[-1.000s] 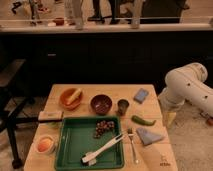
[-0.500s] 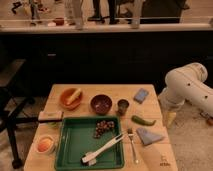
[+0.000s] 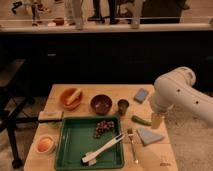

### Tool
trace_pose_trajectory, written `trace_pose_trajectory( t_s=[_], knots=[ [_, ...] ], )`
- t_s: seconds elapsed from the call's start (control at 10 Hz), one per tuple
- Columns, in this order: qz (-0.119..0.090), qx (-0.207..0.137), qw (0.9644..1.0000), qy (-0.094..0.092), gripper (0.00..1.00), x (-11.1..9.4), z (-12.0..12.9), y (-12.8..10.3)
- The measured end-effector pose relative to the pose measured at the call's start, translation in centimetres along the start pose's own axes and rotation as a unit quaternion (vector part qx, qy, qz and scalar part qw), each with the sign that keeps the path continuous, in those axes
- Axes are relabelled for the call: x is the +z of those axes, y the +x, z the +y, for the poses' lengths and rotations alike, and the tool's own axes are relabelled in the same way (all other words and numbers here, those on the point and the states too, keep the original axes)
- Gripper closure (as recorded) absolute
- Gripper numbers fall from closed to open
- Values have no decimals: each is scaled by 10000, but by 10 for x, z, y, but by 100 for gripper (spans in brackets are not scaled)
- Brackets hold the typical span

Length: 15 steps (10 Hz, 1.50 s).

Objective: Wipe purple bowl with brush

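Arm (image 3: 175, 92): white, bulky, hanging over the right edge of the counter (image 3: 112, 92), well apart from the work.
Tool (image 3: 157, 121): pointing down by the right edge, just past the green pepper (image 3: 141, 120); spread wide, holding nothing.
Brush (image 3: 104, 148): lying slantwise in the green tray (image 3: 67, 145), head toward the near left, white handle running up to the right, tip near the fork (image 3: 133, 146).
Bowl (image 3: 101, 104): purple, upright on the counter just beyond the tray's far rim, between the orange bowl (image 3: 70, 96) and the grey cup (image 3: 123, 106).
Step in hand: fetching the brush, I'd say; nothing picked up yet.
Doing it well: come in over the tray and take the handle mid-length, squarely across it. Mind the dark clump (image 3: 103, 128) beside it. Keep the head low for the wipe.
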Motion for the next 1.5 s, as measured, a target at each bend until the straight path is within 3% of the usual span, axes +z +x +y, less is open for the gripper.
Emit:
trace_pose_trajectory(
  t_s=[0.3, 0.6, 1.0, 1.5],
  knots=[
    [-148, -155, 9998, -19, 20, 11, 20, -28],
    [-229, -367, 9987, -272, 20, 45, 35, -59],
    [-247, -567, 9966, -535, 20, 64, 44, -91],
    [-224, -149, 9979, -592, 20, 65, 58, -102]
  ],
)
